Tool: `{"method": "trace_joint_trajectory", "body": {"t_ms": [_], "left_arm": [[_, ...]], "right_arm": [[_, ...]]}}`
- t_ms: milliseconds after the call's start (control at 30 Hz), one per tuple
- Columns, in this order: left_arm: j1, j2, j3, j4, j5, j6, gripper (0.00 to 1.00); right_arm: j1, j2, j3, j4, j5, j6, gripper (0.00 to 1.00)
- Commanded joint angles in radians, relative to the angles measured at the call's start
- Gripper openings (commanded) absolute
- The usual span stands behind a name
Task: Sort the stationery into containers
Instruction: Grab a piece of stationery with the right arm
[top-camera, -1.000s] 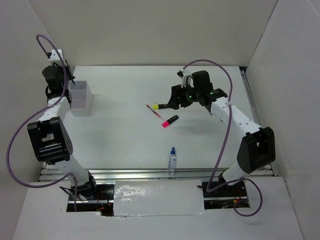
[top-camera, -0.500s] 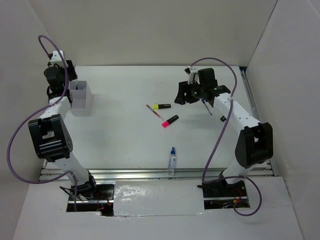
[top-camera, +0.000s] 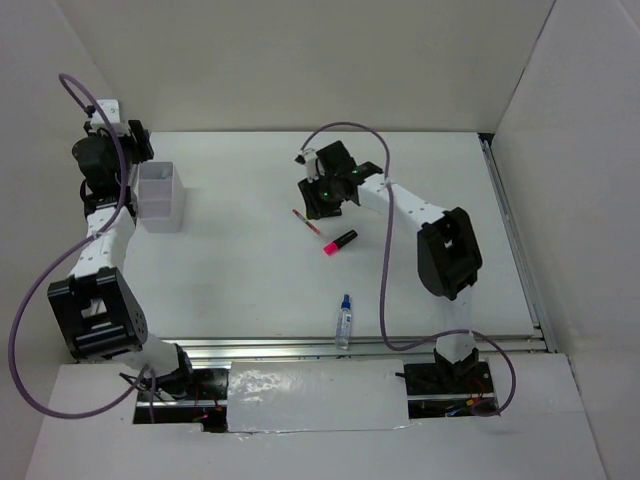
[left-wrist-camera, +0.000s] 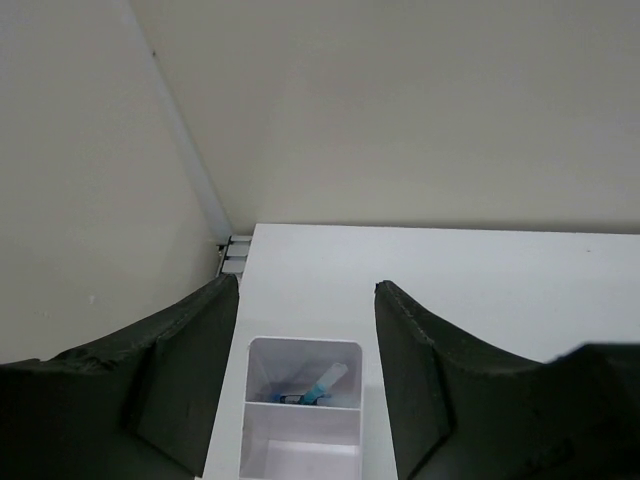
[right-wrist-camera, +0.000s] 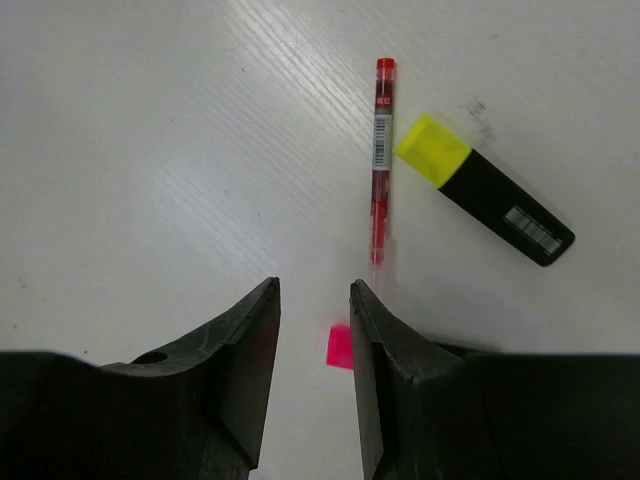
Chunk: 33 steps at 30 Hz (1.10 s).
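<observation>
White box (top-camera: 161, 196): stands upright at the far left of the table (top-camera: 230, 280), its top open. The left wrist view shows a divider across it, making at least two compartments.
Left gripper (left-wrist-camera: 307, 288): hangs above the box, at its far-left side in the top view. Its fingers (left-wrist-camera: 175, 365) are spread wide with nothing between them.
Blue pens (left-wrist-camera: 312, 385): lie in the far compartment of the box. How many there are cannot be told.
Red pen (right-wrist-camera: 380, 160): lies flat on the table near the middle, just left of the yellow highlighter and apart from it. In the top view it shows below the right gripper.
Right gripper (right-wrist-camera: 313, 290): points down over the middle of the table, above the red pen's near end. The fingers stand a narrow gap apart and grip nothing.
Yellow highlighter (right-wrist-camera: 485, 190): lies flat at a slant, its yellow cap towards the red pen. In the top view the gripper partly hides it.
Pink highlighter (top-camera: 340, 241): lies on the table just right of the red pen's near end. Its pink cap and a strip of its black body show in the right wrist view.
Bottle (top-camera: 344, 322): clear with a blue cap, at the near edge of the table, well apart from the pens.
</observation>
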Motion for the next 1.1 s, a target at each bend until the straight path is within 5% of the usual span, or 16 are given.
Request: {"method": "trace_joint_trajectory", "body": {"t_ms": [0, 333, 1067], "left_arm": [[0.003, -0.128, -0.062, -0.011, 0.081, -0.013, 0.69], [0.001, -0.315, -0.134, -0.085, 0.159, -0.088, 0.73], [-0.011, -0.375, -0.165, -0.096, 0.207, -0.091, 0.77]], "right_arm": [[0.044, 0.094, 0.113, -0.071, 0.071, -0.027, 0.41], [0.09, 0.24, 0.234, -0.097, 0.13, -0.024, 0.4], [0.059, 0.337, 0.251, -0.103, 0.162, -0.056, 0.38]]}}
